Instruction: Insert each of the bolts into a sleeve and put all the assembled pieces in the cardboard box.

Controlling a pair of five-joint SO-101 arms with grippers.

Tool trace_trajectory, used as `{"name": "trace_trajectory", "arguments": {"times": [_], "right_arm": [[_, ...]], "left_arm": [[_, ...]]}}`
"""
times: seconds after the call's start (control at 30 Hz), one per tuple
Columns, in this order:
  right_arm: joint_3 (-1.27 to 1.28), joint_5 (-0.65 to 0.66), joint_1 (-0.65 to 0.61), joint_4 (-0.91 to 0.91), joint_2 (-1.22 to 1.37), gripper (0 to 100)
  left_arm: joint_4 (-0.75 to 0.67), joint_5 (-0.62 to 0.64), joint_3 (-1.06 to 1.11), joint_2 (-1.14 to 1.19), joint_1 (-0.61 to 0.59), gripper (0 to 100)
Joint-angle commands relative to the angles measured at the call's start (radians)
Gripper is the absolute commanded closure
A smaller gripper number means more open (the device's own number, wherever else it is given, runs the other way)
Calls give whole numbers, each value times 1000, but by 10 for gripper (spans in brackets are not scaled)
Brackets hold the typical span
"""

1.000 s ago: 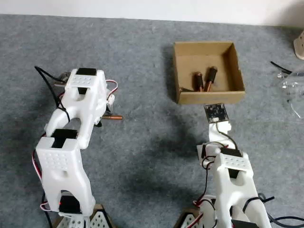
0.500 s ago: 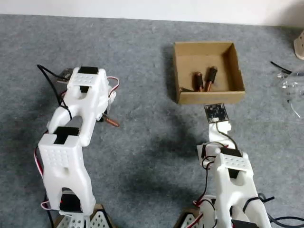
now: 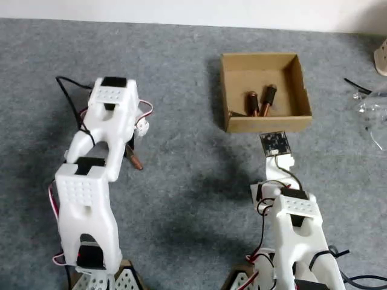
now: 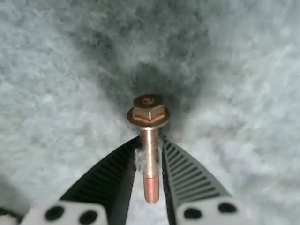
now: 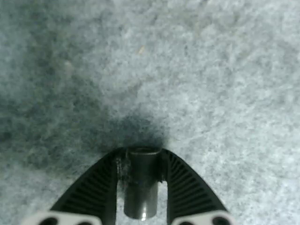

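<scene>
Currently the left gripper [image 4: 150, 143] clamps a bolt [image 4: 148, 123] lengthwise, head outward; the right gripper [image 5: 141, 153], well apart, pinches a sleeve [image 5: 140, 185] lengthwise, open end outward.

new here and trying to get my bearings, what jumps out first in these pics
The left gripper clamps a copper bolt by its shaft, head pointing outward. The right gripper grips a dark sleeve. On the table's far side, a box already holds finished pieces.
</scene>
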Motion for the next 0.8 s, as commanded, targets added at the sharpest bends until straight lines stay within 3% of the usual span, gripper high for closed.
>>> {"name": "trace_trajectory", "arguments": {"times": [0.0, 0.17, 0.37, 0.63, 0.77], "right_arm": [[-22, 11, 22, -47, 5, 994], [-22, 11, 22, -47, 5, 994], [-24, 11, 22, -47, 5, 994], [-24, 11, 22, -47, 5, 994], [-22, 11, 24, -47, 5, 994]], "left_arm": [[150, -64, -168, -24, 70, 995], [167, -91, -203, -71, 113, 995], [167, -91, -124, -288, 122, 995], [167, -92, 150, -690, 120, 995], [167, -180, 291, -909, 119, 995]]}}
